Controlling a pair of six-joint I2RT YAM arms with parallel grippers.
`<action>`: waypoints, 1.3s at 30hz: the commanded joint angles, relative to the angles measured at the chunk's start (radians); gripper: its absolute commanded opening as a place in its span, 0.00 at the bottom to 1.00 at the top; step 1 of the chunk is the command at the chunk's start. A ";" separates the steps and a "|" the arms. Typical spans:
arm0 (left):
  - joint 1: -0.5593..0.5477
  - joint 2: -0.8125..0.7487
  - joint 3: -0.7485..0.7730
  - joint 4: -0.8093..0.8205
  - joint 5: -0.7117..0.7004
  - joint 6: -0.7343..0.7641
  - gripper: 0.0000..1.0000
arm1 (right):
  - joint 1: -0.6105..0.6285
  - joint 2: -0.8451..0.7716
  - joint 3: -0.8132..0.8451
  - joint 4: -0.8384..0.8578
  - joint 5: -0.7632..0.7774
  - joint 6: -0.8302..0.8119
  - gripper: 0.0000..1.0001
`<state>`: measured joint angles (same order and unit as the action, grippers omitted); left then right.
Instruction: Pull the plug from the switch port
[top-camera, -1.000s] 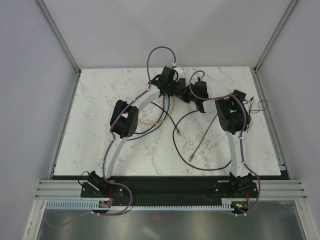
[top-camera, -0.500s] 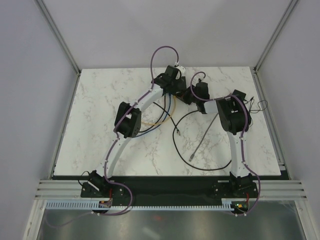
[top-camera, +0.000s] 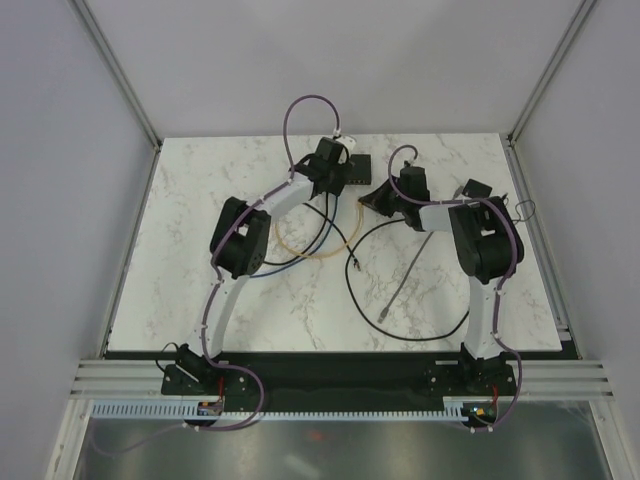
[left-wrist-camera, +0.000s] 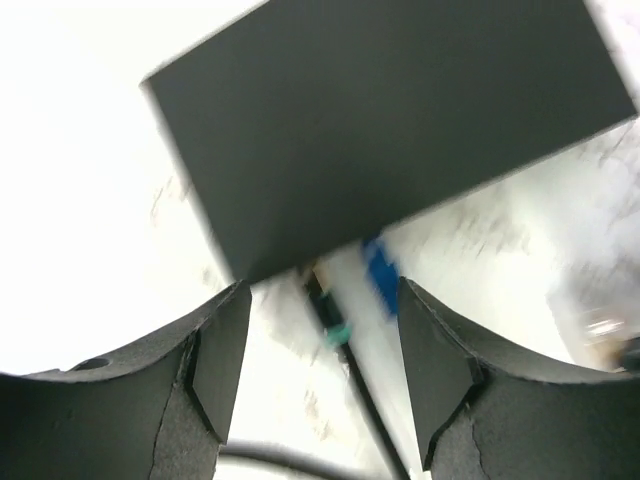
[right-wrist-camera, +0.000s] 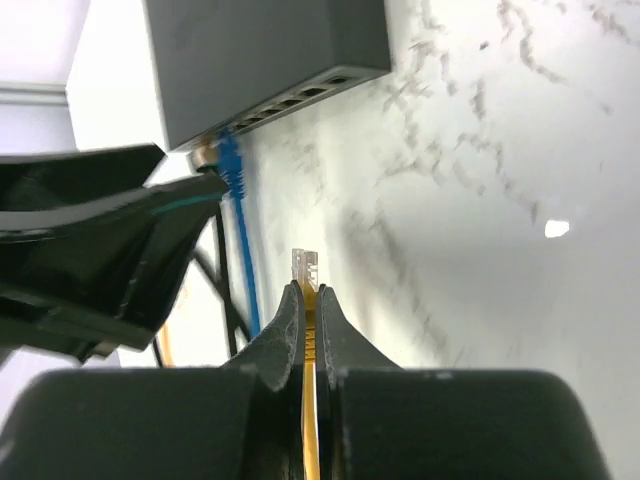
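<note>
The switch (top-camera: 354, 163) is a flat black box at the back of the table. It fills the top of the left wrist view (left-wrist-camera: 390, 120) and shows its row of sockets in the right wrist view (right-wrist-camera: 262, 60). My right gripper (right-wrist-camera: 310, 295) is shut on a yellow cable (right-wrist-camera: 311, 400), just behind its clear plug (right-wrist-camera: 305, 267). The plug is free of the switch, a short way in front of it. A blue cable (right-wrist-camera: 238, 230) is still plugged in. My left gripper (left-wrist-camera: 320, 300) is open and empty, right by the switch's socket side, over the blue plug (left-wrist-camera: 380, 280) and a black cable (left-wrist-camera: 335, 325).
Loose cables lie in front of the switch: a yellow loop (top-camera: 312, 246), a black cable (top-camera: 400, 290) and a grey cable (top-camera: 408, 275). The left gripper's body (right-wrist-camera: 100, 250) is close on the left of my right gripper. Metal frame posts stand at the table's back corners.
My right gripper has drawn back from the switch with the yellow plug in it, and its arm swung right. The left gripper shifted slightly left. The switch now shows between them.
</note>
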<state>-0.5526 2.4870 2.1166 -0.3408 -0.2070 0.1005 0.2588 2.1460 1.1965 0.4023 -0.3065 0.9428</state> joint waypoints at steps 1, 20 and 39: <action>0.065 -0.207 -0.199 0.158 0.017 -0.131 0.68 | -0.004 -0.185 -0.018 -0.072 -0.002 -0.070 0.00; 0.160 -0.465 -0.621 0.526 0.106 -0.266 0.73 | -0.455 -0.799 -0.107 -0.655 0.285 -0.332 0.00; 0.158 -0.321 -0.432 0.396 0.305 -0.263 0.68 | -0.435 -0.549 -0.105 -0.594 0.548 -0.446 0.68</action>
<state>-0.3943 2.1471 1.6268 0.0830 0.0551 -0.1402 -0.2375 1.6115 0.9936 -0.2089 0.1009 0.5629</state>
